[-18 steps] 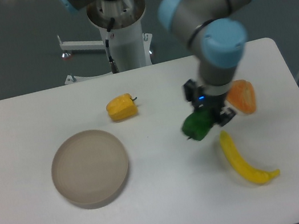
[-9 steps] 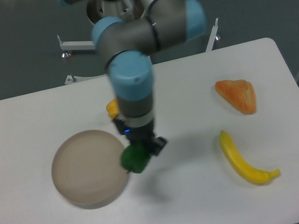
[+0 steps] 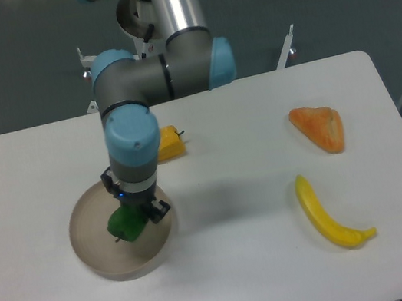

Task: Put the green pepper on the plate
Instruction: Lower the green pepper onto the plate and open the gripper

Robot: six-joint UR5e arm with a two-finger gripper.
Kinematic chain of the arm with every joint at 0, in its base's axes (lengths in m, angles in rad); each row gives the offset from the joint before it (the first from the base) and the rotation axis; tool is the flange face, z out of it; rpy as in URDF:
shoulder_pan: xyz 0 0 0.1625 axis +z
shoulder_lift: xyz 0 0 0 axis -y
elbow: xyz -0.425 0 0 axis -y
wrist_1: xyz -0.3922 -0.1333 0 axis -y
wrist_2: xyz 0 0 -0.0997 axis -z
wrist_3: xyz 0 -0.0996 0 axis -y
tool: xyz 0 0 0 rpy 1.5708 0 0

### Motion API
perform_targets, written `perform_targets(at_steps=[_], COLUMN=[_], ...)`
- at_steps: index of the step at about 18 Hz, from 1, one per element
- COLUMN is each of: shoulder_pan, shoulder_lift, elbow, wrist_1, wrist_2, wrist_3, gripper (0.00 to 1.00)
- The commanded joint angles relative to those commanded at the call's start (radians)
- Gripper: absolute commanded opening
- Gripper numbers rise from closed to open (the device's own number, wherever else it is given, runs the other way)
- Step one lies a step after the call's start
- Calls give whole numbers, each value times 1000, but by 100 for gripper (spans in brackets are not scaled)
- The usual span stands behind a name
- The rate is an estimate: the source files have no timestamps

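Note:
The green pepper [image 3: 126, 223] is dark and glossy, and my gripper [image 3: 132, 216] is shut on it from above. Both are over the middle of the round grey-beige plate [image 3: 93, 247] at the left of the table. I cannot tell whether the pepper touches the plate's surface. The arm's wrist hides the upper part of the pepper.
A yellow pepper [image 3: 168, 144] lies just behind the plate, partly hidden by the arm. An orange wedge-shaped item [image 3: 320, 128] and a yellow banana [image 3: 327, 215] lie at the right. The robot's base [image 3: 139, 21] stands behind the table's far edge.
The gripper has carried the green pepper leftward, from the right half of the table past the plate's right rim to over the plate's middle. The other items have not moved.

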Motion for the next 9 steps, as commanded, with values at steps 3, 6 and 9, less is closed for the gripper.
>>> perform_targets(at_steps=[3,6,9], shoulder_pan=[-8,-17,-17], shoulder_lift=[-2,-11,0], elbow=[-37,-57,-58], wrist_1=[26,66,104], wrist_2=[2,3,5], wrist_3=[5,0,-6], gripper=[38,83,100])
